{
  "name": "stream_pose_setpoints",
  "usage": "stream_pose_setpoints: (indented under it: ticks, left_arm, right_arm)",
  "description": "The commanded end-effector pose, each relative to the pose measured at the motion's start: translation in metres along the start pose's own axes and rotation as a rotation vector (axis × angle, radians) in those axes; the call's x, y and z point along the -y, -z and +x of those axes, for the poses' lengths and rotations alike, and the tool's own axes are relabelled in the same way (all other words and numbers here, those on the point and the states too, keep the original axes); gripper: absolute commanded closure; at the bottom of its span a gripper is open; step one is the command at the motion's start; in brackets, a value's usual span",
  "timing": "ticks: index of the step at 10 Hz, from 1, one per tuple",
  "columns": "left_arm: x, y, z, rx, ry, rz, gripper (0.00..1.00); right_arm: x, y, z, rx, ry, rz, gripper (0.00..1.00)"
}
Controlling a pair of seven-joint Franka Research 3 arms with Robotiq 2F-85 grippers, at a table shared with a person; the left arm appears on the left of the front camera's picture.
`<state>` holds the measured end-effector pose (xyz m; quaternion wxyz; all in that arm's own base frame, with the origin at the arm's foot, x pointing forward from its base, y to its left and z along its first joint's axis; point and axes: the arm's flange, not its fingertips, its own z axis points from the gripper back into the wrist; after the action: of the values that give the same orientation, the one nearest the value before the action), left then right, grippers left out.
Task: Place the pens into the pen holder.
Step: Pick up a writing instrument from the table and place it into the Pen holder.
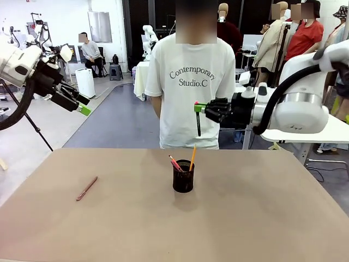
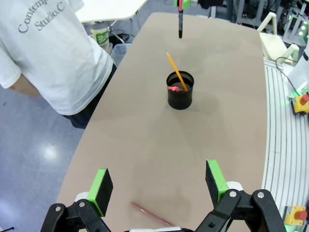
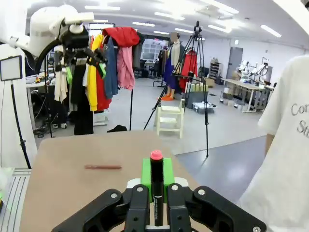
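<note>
Black wire mesh makes the pen holder (image 1: 183,180) the fixed mark on the brown table (image 1: 262,229). A yellow-orange pencil (image 1: 192,153) and pinkish-red pens (image 1: 174,162) already lean out of it. The right gripper (image 1: 198,106) is clamped on the black marker (image 1: 198,123), which hangs tip-down well above the holder and slightly to its right. The left gripper (image 1: 83,105), jaws wide apart and holding nothing, hovers high and far to the holder's left. One loose pinkish-red pen (image 1: 86,188) lies flat on the table, well apart from the holder on that same side. The likeliest slip is a release before the marker is centred over the mouth: it would strike the rim or the leaning pencil, glance off and roll away, or tip the light cup. Dropped from this height it could also bounce out. The loose pen lies flat and thin, so the fingers may scrape the table or flick it aside. The front view gives the marker's height over the holder. The left wrist view looks down into the open mouth and shows how much of it the pencil crosses. The right wrist view shows the grip itself, green pads pressed on the marker just below its red end.
</note>
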<state>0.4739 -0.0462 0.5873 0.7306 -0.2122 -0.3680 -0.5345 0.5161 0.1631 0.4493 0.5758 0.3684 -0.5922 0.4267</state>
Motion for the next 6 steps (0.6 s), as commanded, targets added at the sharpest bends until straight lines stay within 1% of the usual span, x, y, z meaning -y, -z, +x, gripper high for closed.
stream_pose_setpoints:
  ticks: [1,2,4,6]
  left_arm:
    - [0.000,-0.002,0.000,-0.005,0.001,0.006,0.00]
    - [0.000,-0.002,0.000,-0.005,0.001,0.006,0.00]
    - [0.000,-0.002,0.000,-0.005,0.001,0.006,0.00]
    - [0.000,-0.002,0.000,-0.005,0.001,0.006,0.00]
  right_arm:
    - [-0.002,0.008,-0.018,0.026,0.036,-0.023,1.00]
    - [-0.001,0.010,-0.028,0.015,0.080,-0.015,1.00]
    - [-0.011,0.011,-0.049,-0.004,0.148,0.001,1.00]
    - [-0.013,0.012,-0.056,0.006,0.174,-0.011,1.00]
